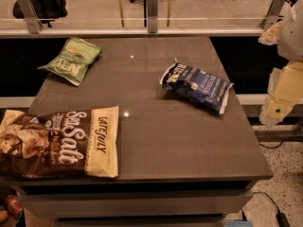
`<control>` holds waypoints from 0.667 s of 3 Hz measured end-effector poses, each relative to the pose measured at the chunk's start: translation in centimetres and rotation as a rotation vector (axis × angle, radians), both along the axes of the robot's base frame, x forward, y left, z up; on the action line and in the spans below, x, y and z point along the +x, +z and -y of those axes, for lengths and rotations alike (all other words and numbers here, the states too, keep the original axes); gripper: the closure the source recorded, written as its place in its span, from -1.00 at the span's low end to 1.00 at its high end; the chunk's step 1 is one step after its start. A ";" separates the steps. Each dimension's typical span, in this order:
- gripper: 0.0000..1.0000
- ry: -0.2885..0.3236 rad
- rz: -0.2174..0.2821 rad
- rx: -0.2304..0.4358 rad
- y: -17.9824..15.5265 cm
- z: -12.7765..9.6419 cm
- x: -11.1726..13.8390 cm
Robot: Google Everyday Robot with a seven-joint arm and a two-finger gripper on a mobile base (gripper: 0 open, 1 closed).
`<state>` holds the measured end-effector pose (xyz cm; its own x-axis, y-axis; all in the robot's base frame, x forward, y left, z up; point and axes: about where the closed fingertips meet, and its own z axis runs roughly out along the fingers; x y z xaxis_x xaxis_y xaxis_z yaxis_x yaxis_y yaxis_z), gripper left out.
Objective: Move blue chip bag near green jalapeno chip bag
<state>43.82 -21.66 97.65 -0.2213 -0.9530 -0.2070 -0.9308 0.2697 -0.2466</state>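
Observation:
The blue chip bag point(198, 86) lies flat on the grey table point(165, 136), right of centre, crinkled, with white lettering and a pale patch. The green jalapeno chip bag point(72, 59) lies at the table's far left corner, well apart from the blue bag. My gripper point(276, 109) hangs at the right edge of the view on the cream-coloured arm point(288, 82), off the table's right side and a little right of the blue bag. It holds nothing that I can see.
A large brown-and-cream "Sea Salt" bag point(61, 143) lies at the near left, overhanging the table's left edge. A glass railing with metal posts point(151, 13) runs behind the table. A cable point(277, 212) lies on the floor at the right.

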 end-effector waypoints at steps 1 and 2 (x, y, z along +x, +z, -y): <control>-1.00 -0.003 0.005 0.003 0.1 0.0 0.0; -1.00 -0.027 -0.008 0.028 -0.4 -0.5 0.6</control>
<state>44.43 -21.20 97.20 -0.2486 -0.9405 -0.2317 -0.9250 0.3014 -0.2312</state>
